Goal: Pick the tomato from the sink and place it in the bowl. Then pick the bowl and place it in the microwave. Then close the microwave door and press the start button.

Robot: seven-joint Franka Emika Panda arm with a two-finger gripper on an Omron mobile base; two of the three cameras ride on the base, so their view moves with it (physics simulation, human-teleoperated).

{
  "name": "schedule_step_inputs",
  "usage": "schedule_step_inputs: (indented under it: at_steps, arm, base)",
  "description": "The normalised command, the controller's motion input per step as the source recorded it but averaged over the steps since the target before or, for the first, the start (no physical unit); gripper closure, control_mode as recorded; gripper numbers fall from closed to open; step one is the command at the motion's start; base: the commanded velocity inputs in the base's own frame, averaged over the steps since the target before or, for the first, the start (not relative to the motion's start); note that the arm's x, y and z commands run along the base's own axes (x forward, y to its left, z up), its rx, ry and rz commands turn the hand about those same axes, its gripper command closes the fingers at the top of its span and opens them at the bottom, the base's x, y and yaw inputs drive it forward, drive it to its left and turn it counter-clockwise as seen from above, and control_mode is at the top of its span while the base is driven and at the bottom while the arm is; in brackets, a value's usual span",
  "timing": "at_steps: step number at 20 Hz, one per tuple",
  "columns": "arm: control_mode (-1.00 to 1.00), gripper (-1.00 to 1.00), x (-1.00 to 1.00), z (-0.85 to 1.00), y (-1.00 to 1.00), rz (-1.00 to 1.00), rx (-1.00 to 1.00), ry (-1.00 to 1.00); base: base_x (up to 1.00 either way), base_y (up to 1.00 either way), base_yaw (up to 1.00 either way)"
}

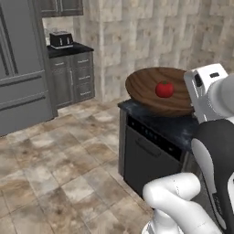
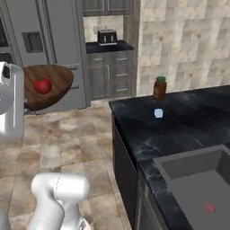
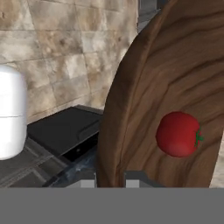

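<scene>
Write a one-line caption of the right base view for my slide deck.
White robot arm carries the wide brown wooden bowl holding the small red tomato past the black counter.

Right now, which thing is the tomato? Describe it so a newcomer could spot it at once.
Start at the robot's white arm and find the wide wooden bowl it carries, held up off the dark counter. The tomato lies inside: a small glossy red ball with a green stem, unlike the flat reddish spot in the sink.
</scene>
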Motion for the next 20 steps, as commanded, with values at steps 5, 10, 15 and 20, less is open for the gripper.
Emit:
schedule_step_inputs:
  at_steps: [5, 10, 15, 20]
  arm:
    - [1.00, 1.00, 0.00, 0.00, 0.00, 0.00, 0.00, 0.00]
    - [1.00, 1.00, 0.00, 0.00, 0.00, 0.00, 0.00, 0.00]
    - [1.00, 1.00, 0.00, 0.00, 0.00, 0.00, 0.00, 0.00]
    - [1.00, 1.00, 0.00, 0.00, 0.00, 0.00, 0.00, 0.00]
  base:
    - [0.00, 0.00, 0.55]
    - [0.00, 0.00, 0.56]
    - [0.16, 0.00, 0.47]
    - [0.90, 0.03, 0.11]
